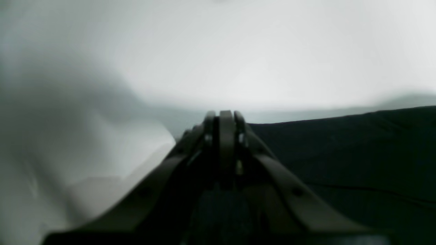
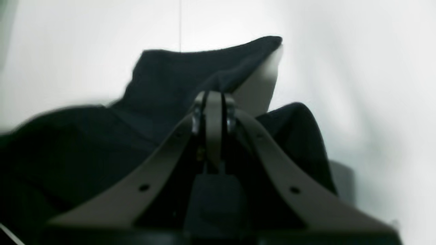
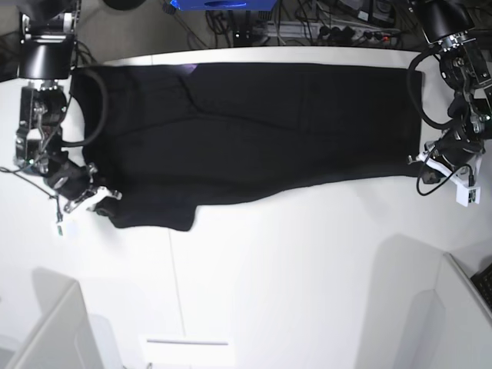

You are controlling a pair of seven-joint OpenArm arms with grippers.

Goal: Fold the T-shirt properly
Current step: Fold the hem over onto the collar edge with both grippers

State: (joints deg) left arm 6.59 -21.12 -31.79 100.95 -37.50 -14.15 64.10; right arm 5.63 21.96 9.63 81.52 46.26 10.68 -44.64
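In the left wrist view, the left gripper [image 1: 225, 117] has its fingers pressed together at the tips. The black T-shirt's near edge stretches out on the right side of it, up off the white table [image 1: 238, 51]. Whether cloth is pinched between the fingers cannot be told here, because the picture is blurred.

In the right wrist view, the right gripper [image 2: 214, 98] also has its fingers together. The T-shirt [image 2: 163, 81] rises in a fold behind and around the tips, so the fingers appear clamped on the cloth.

In the base view, the T-shirt [image 3: 254, 131] is spread wide across the far part of the table [image 3: 292, 269], plain black side up. The right gripper [image 3: 104, 197] is on the left of this view, at the near corner of the shirt, touching its edge. The left gripper [image 3: 421, 160] is on the right of this view, at the near corner of the shirt on that side.
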